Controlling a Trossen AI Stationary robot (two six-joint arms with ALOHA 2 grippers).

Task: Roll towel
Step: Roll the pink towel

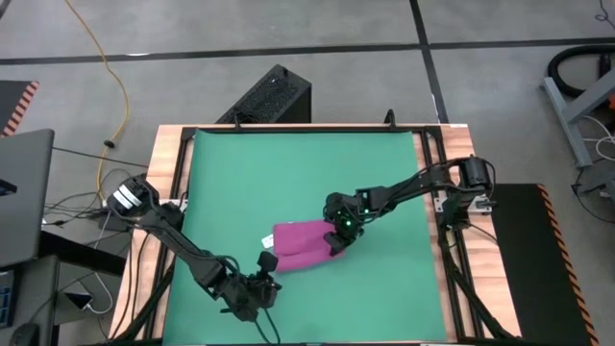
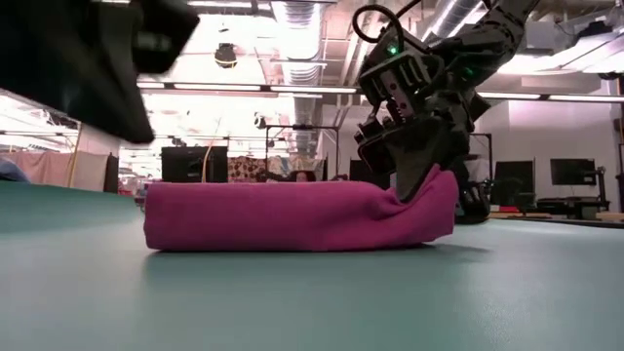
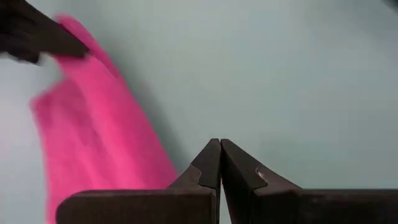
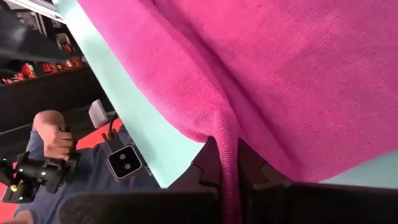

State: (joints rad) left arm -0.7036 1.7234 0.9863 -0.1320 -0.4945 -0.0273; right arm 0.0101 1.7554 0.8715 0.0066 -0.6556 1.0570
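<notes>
The right pincer (image 1: 338,240) is pinched nearly closed on a fold of the towel (image 1: 306,245), at the towel's end farthest from the left arm; in the right wrist view the magenta cloth runs straight down between its two dark fingers (image 4: 202,177), and in the low view that gripped corner is pulled up into a small peak above the rest of the towel. The towel itself lies on the green mat (image 1: 288,163), a low folded bundle (thick enough to look doubled over at least once), somewhat toward the mat's near edge. Just beside the towel's other end hangs the left pincer (image 1: 264,274), fully closed with nothing between its fingers (image 3: 208,165), its tips pressed together above bare mat. A small white patch at the towel's edge nearest the left pincer may be its tag (image 1: 268,242), though it is too small to be sure. The mat covers a wooden table (image 1: 173,154). Beyond the mat, the right wrist view shows a person's hand (image 4: 55,137) holding a dark handle.
</notes>
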